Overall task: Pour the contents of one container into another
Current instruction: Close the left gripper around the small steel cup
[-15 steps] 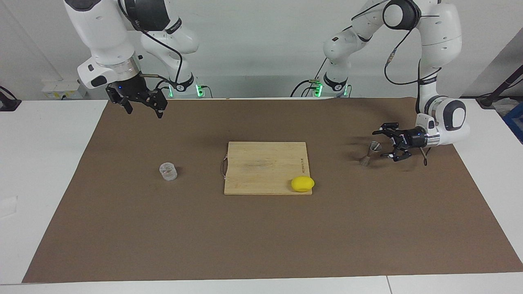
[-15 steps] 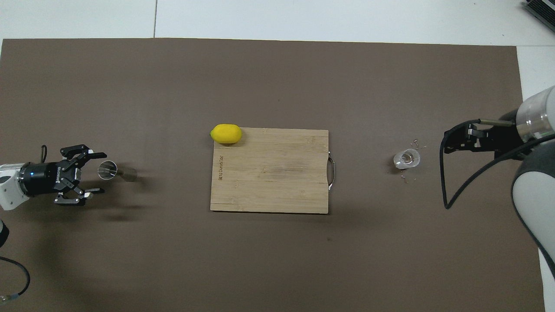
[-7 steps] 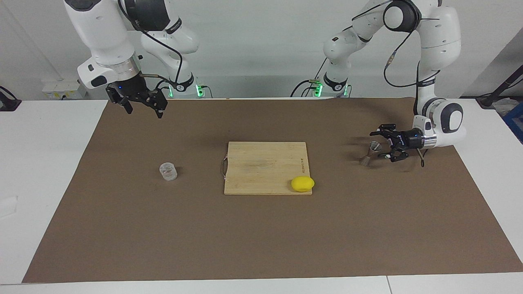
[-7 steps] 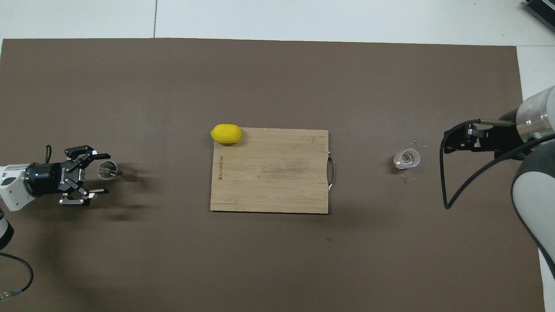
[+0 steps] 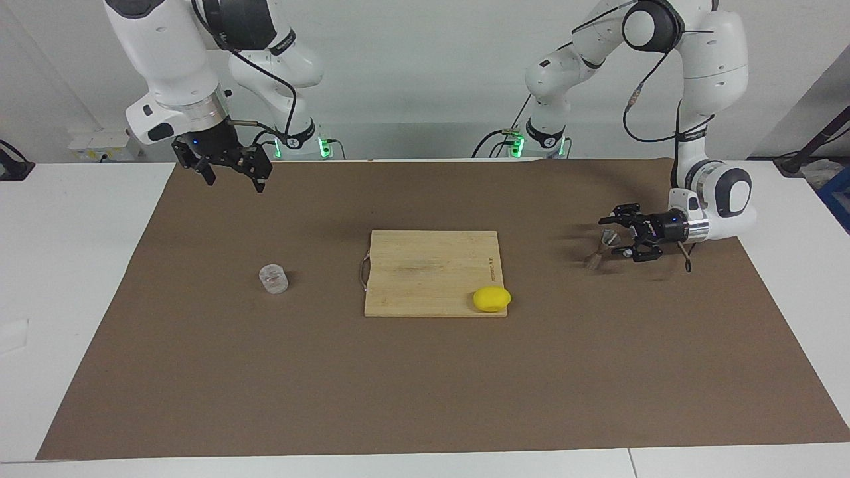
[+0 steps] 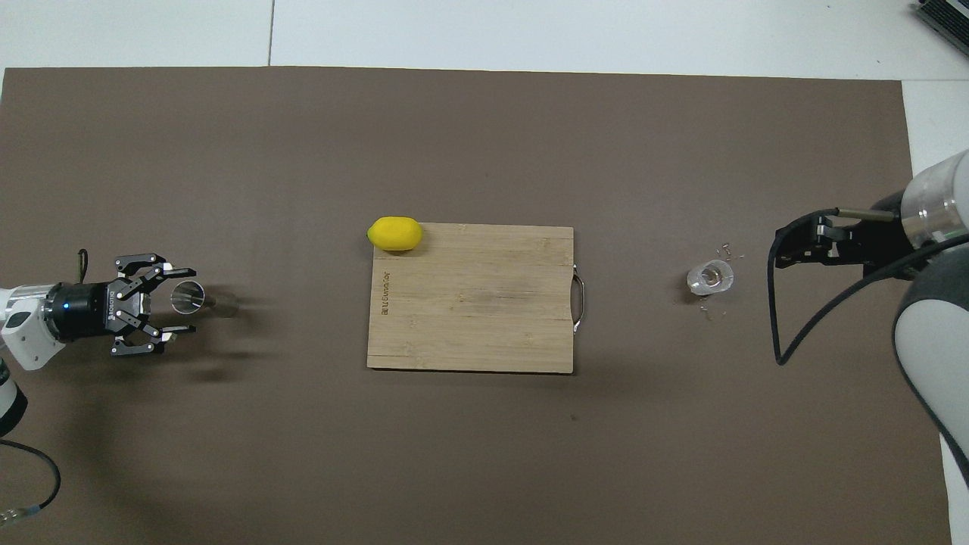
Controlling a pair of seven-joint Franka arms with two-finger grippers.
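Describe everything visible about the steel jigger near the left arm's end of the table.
The jigger is a small grey steel cup, two cones joined at a narrow waist. It stands on the brown mat toward the left arm's end, open mouth up, looking empty from overhead. The left gripper straddles its upper cone sideways, fingers partly apart; contact cannot be told.

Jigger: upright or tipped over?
Upright. The jigger stands on its lower cone on the mat, its open mouth facing up between the left gripper's open fingers.

One high camera faces the robots across the table; another looks steeply down; both share the brown mat (image 5: 425, 372)
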